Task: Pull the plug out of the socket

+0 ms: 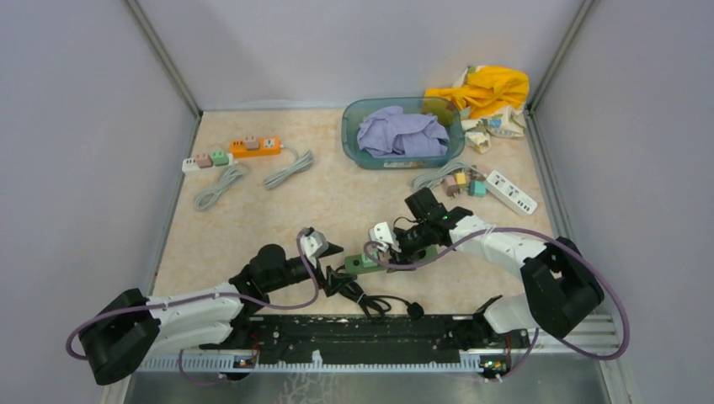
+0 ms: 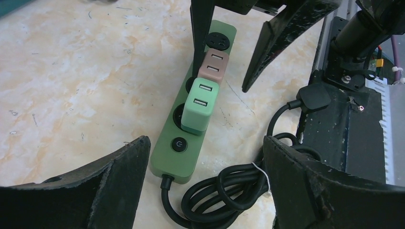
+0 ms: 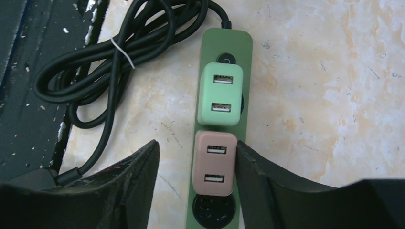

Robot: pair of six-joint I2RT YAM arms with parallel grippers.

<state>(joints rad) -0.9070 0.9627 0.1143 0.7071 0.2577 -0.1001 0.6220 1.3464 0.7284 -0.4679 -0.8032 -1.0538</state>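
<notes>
A dull green socket strip [image 3: 212, 40] lies flat on the marbled tabletop [image 3: 334, 95], close to its near edge. Two boxy plugs stand in it, one just beside the other, both fully seated. The mint green plug [image 3: 220, 94] sits next to the round power button [image 3: 226, 59] at the cord end; the dusty pink plug [image 3: 214, 164] sits in the next place along. Each shows two USB slots on its top face. Beyond the pink one a round socket [image 3: 213, 209] is bare. The strip's black cord [image 3: 105, 52] lies beside it in loose loops, bound by a thin white tie [image 3: 122, 47].
</notes>
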